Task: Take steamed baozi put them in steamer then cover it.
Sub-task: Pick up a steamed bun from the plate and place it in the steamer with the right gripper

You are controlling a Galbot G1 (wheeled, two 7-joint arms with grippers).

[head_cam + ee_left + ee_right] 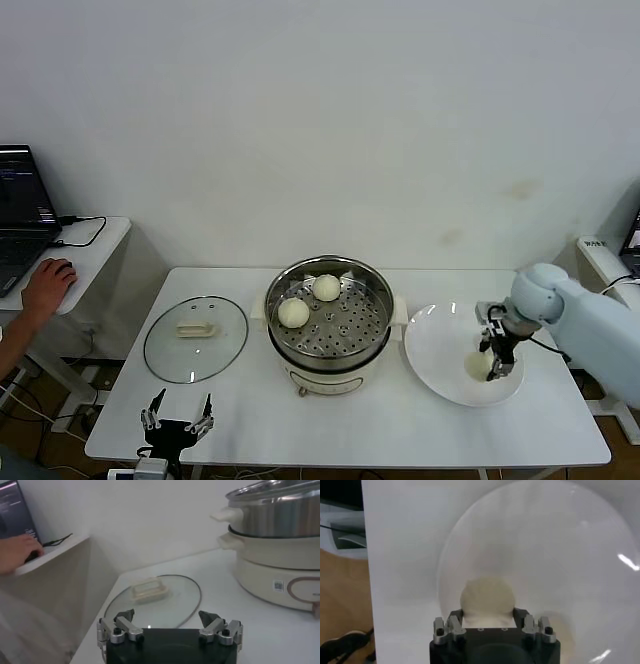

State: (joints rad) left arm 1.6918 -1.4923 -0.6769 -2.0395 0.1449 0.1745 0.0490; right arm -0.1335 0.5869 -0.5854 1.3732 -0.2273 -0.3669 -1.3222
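The steamer [372, 290] stands mid-table with two steamed baozi [293, 313] [326, 288] on its perforated tray. A third baozi [477, 366] lies on the white plate [435, 345] to the right. My right gripper [492, 368] is just above the plate, its fingers pressed against both sides of a fourth baozi [486, 597], which is just being lifted off the plate [560, 555]. My left gripper [177, 420] is open and empty at the table's front left edge, in front of the glass lid [196, 338]. Four baozi show.
The lid [170, 605] lies flat left of the steamer [280, 515]. A side table [95, 250] at the far left holds a laptop [20, 215], with a person's hand [48, 285] on a mouse. A wall is close behind.
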